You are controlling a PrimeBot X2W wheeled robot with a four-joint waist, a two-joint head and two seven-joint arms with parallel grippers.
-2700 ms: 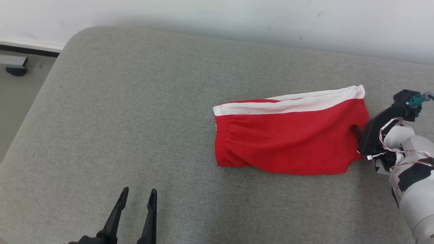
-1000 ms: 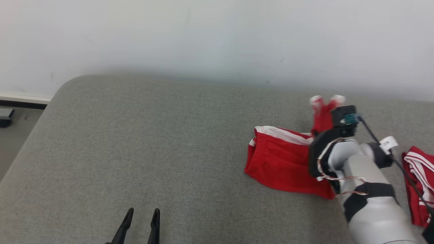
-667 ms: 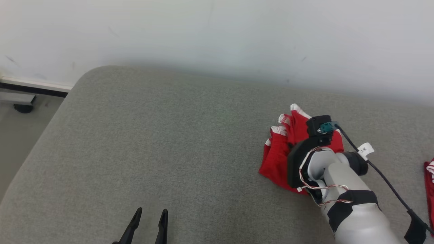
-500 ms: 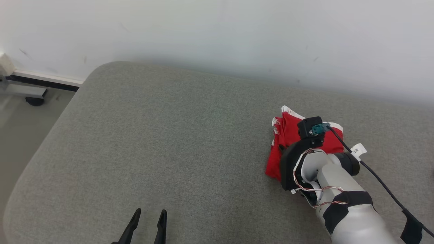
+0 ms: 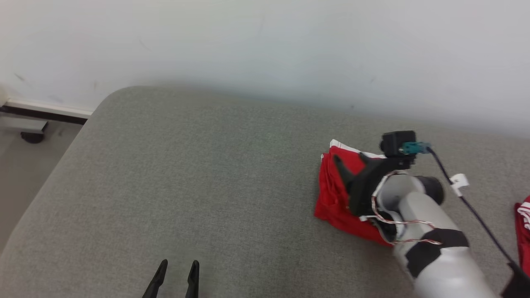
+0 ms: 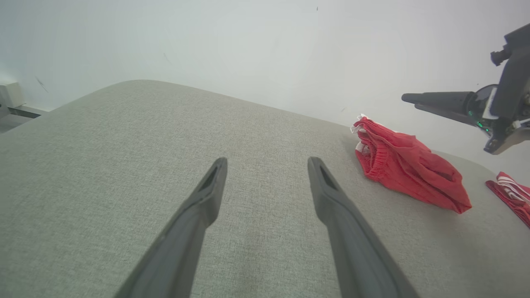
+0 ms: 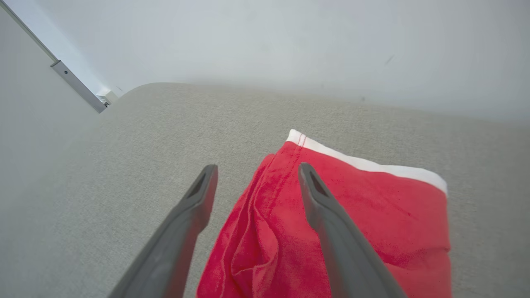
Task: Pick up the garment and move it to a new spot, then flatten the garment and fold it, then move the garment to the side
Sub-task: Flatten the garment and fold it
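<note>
R end effector (image 5: 352, 163) has just lifted: it was already open at the red shorts (image 5: 331, 194) 1 sec ago, and its fingers still stand spread wide just above the cloth. The shorts lie folded on the grey padded surface (image 5: 207, 186), right of centre, near a 2nd red garment (image 5: 523, 223). L end effector (image 5: 176, 275) is wide too, idle, well apart. Looks like the flatten + fold's mostly done; move to the side next.
</note>
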